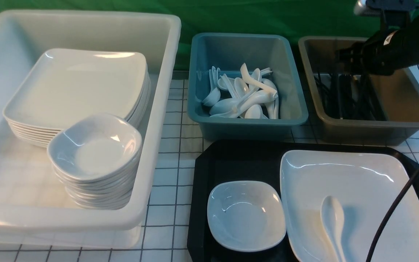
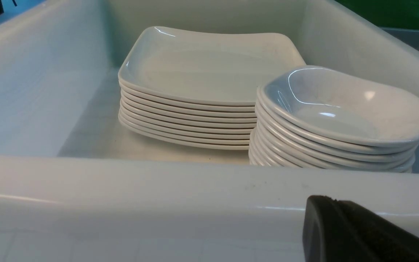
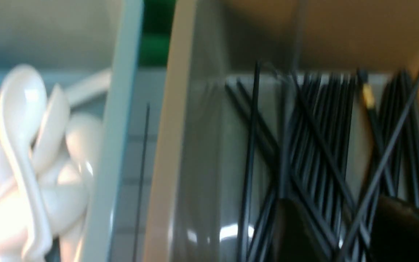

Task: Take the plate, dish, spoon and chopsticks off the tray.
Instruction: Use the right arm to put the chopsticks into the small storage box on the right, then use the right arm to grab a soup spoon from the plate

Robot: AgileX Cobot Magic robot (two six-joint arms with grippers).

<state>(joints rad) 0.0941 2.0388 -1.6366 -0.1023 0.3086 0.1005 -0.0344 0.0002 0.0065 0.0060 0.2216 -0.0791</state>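
Spoon [image 1: 335,225] on plate [image 1: 358,174], dish [image 1: 246,214] beside

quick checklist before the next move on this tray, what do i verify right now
1. No chopsticks on the tray: ok; black chopsticks lie in the brown bin.
2. Right gripper open: ok, jaws apart above the sticks.
3. Spoon reachable: ok, lies uncovered on the plate.
4. Dish clear: ok, empty, on the tray beside the plate.
5. Room in the teal bin: ok, spoons there sit below its rim.
6. Left gripper ready to grasp: not ok, shut, near the white tub.
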